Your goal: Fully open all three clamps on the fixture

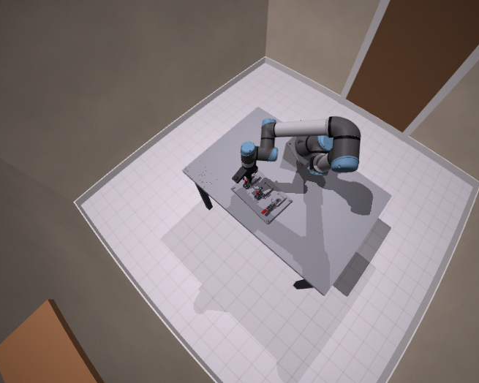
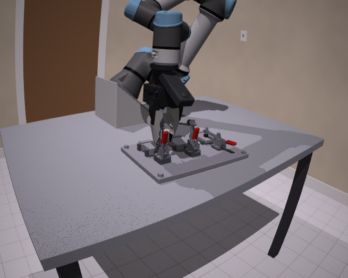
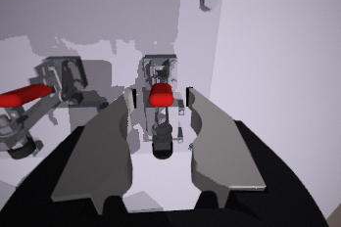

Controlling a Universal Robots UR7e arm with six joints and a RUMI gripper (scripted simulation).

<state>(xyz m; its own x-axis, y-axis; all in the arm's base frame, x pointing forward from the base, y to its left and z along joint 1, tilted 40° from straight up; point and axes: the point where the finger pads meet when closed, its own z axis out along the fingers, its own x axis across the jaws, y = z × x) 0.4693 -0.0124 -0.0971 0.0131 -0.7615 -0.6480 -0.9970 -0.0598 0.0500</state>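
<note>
The fixture plate (image 1: 247, 199) (image 2: 183, 168) (image 3: 201, 34) carries three clamps with red handles. My gripper (image 2: 163, 139) (image 3: 161, 89) is partly open, pointing down, its jaws on either side of the end clamp's upright red handle (image 2: 164, 137) (image 3: 161, 95). The wrist view shows a gap on both sides of that handle. The middle clamp's red handle (image 2: 195, 133) (image 3: 24, 95) stands up, and its arm is raised. The far clamp's red handle (image 1: 264, 211) (image 2: 230, 142) lies low and outward, and its arm is down. The end clamp's arm height is unclear; the jaws partly hide its part.
The table (image 1: 347, 230) (image 2: 78, 191) bears the fixture and the robot's base. A light upright panel (image 2: 105, 101) stands behind the fixture near the base. Bolt heads stand at the plate's corners, one (image 3: 209, 0) near the end clamp. The middle clamp stands close beside the gripper.
</note>
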